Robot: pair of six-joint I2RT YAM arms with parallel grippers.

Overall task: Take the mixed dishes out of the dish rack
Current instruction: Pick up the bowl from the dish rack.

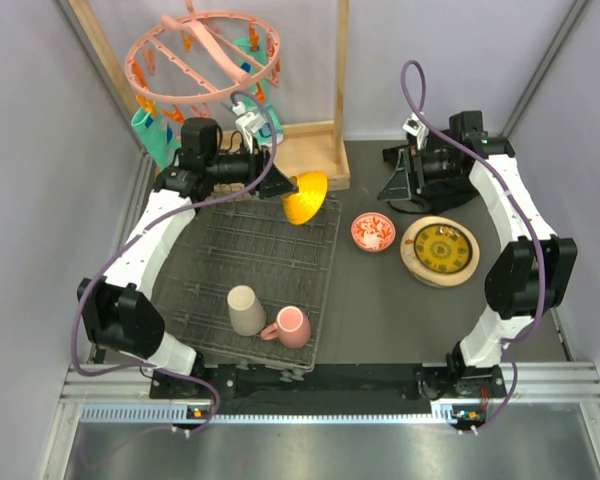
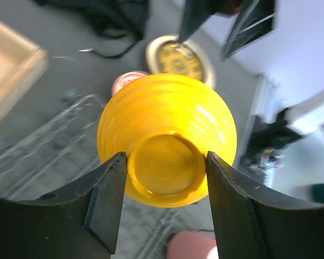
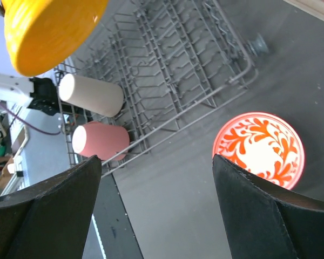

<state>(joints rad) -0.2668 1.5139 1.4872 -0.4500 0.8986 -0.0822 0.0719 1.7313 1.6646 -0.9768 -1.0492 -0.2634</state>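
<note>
My left gripper (image 2: 164, 162) is shut on the foot of the orange bowl (image 1: 305, 197) (image 2: 167, 137) (image 3: 48, 32), held tilted above the far right corner of the dish rack (image 1: 220, 240) (image 3: 167, 70). In the rack lie a beige cup (image 1: 246, 309) (image 3: 92, 94) and a pink mug (image 1: 290, 326) (image 3: 101, 140), near its front. On the table right of the rack sit the red-white bowl (image 1: 372, 231) (image 3: 259, 148) and a stack of plates with a yellow patterned one on top (image 1: 439, 250) (image 2: 178, 56). My right gripper (image 1: 400, 180) (image 3: 156, 167) is open and empty, above the table at the back.
A wooden frame (image 1: 310, 150) with a pink peg hanger (image 1: 202, 55) stands at the back left. Grey walls close in both sides.
</note>
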